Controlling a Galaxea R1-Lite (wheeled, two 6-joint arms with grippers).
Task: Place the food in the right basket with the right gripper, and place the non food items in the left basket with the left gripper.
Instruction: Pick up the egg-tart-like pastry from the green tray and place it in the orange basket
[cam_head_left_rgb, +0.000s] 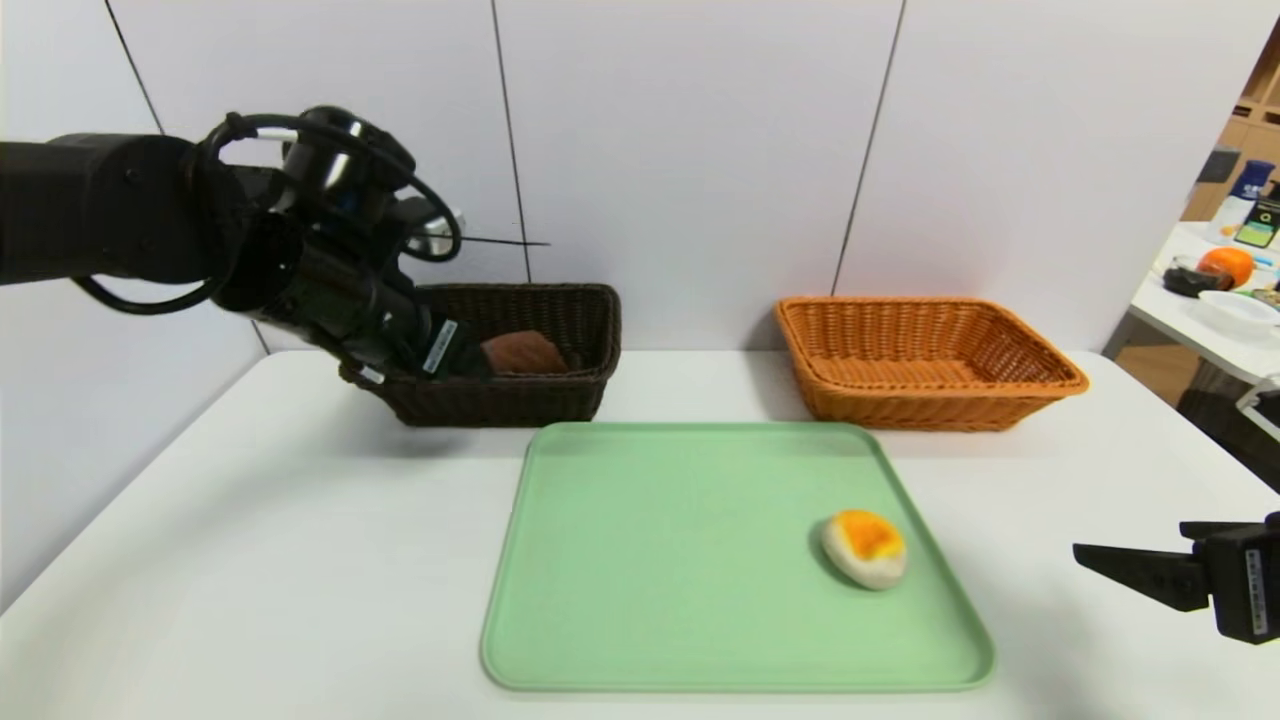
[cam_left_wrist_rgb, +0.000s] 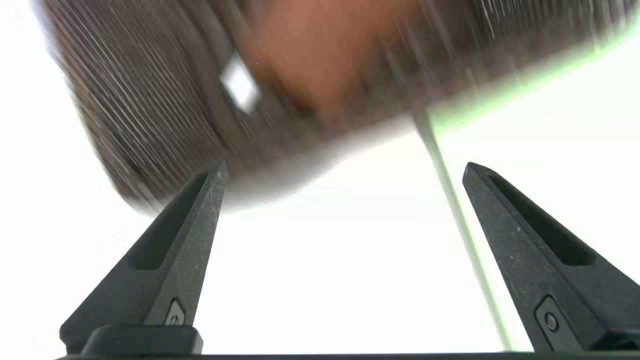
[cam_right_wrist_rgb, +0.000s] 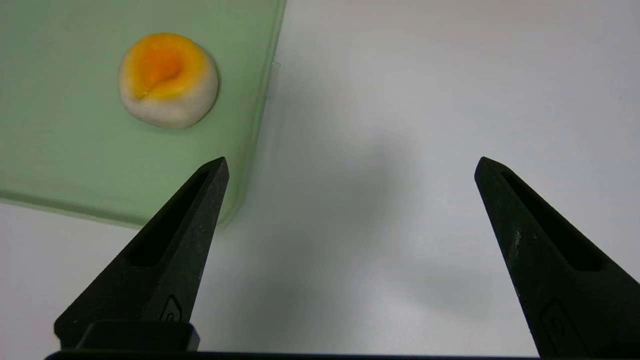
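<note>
The food (cam_head_left_rgb: 865, 548) (cam_right_wrist_rgb: 167, 80), a cream bun with an orange top, lies on the green tray (cam_head_left_rgb: 650, 600) (cam_right_wrist_rgb: 50, 165) near its right edge. My right gripper (cam_head_left_rgb: 1100, 558) (cam_right_wrist_rgb: 352, 162) hovers open and empty over the table just right of the tray. The light orange right basket (cam_head_left_rgb: 900, 405) stands behind the tray with nothing in it. A brown food item (cam_head_left_rgb: 522, 352) (cam_left_wrist_rgb: 320, 55) lies inside the dark brown left basket (cam_head_left_rgb: 560, 395) (cam_left_wrist_rgb: 125, 100). My left gripper (cam_head_left_rgb: 455, 358) (cam_left_wrist_rgb: 345, 167) is at that basket's front-left rim, open, with nothing between its fingers.
Both baskets stand against the white wall at the back of the white table (cam_head_left_rgb: 250, 560). At the far right a separate table holds an orange fruit (cam_head_left_rgb: 1226, 265) and a white bowl (cam_head_left_rgb: 1238, 308).
</note>
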